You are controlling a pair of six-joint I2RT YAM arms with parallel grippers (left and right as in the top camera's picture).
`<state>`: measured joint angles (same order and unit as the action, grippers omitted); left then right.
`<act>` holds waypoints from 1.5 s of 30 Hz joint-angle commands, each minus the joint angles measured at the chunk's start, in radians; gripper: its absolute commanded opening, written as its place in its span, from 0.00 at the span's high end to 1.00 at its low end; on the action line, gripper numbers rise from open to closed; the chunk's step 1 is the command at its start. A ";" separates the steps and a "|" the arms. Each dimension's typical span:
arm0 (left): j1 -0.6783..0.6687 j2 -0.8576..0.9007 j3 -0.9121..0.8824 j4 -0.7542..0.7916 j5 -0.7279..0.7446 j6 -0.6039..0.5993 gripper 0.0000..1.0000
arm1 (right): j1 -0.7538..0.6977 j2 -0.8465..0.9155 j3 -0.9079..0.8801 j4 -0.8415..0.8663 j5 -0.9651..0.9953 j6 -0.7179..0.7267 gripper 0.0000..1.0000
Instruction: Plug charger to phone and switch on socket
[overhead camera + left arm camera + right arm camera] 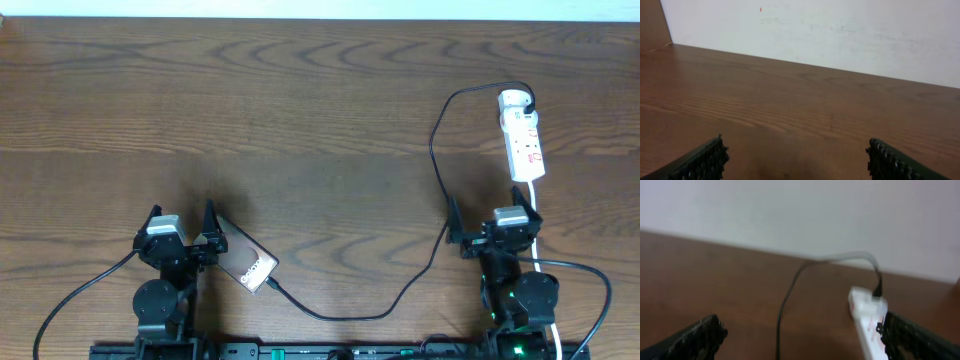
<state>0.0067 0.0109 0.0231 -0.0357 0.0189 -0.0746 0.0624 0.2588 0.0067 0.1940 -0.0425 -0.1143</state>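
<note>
The dark brown phone [245, 262] lies tilted on the table, its upper corner just beside the right finger of my left gripper [181, 216]. The black charger cable [400, 296] runs from the phone's lower short edge, where its tip [272, 286] touches; I cannot tell if it is seated. It loops right and up to the white adapter [514, 99] in the far end of the socket [526, 143]. My right gripper [495, 214] sits open just in front of the socket [867, 321], the cable [785, 311] outside its fingers. In its wrist view my left gripper [797, 160] is open over bare wood.
The socket's white cord [540, 215] runs down past my right arm toward the table's front edge. A black arm lead [85, 288] curves off at the front left. A pale wall [840, 35] stands behind the table's far edge.
</note>
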 commanded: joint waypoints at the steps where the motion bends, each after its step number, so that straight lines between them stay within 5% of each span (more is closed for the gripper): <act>1: 0.006 -0.006 -0.019 -0.038 -0.031 -0.002 0.12 | -0.003 -0.058 -0.001 -0.119 0.013 -0.014 0.01; 5: 0.006 -0.006 -0.019 -0.038 -0.031 -0.002 0.12 | -0.003 -0.121 -0.001 -0.272 0.018 -0.008 0.01; 15: 0.006 -0.006 -0.019 -0.038 -0.031 -0.002 0.12 | -0.006 -0.258 -0.001 -0.270 0.025 -0.006 0.01; 45: 0.006 -0.006 -0.019 -0.038 -0.031 -0.002 0.12 | -0.005 -0.253 -0.001 -0.269 0.025 0.012 0.01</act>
<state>0.0067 0.0109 0.0231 -0.0360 0.0185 -0.0753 0.0620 0.0124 0.0067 -0.0704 -0.0261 -0.1135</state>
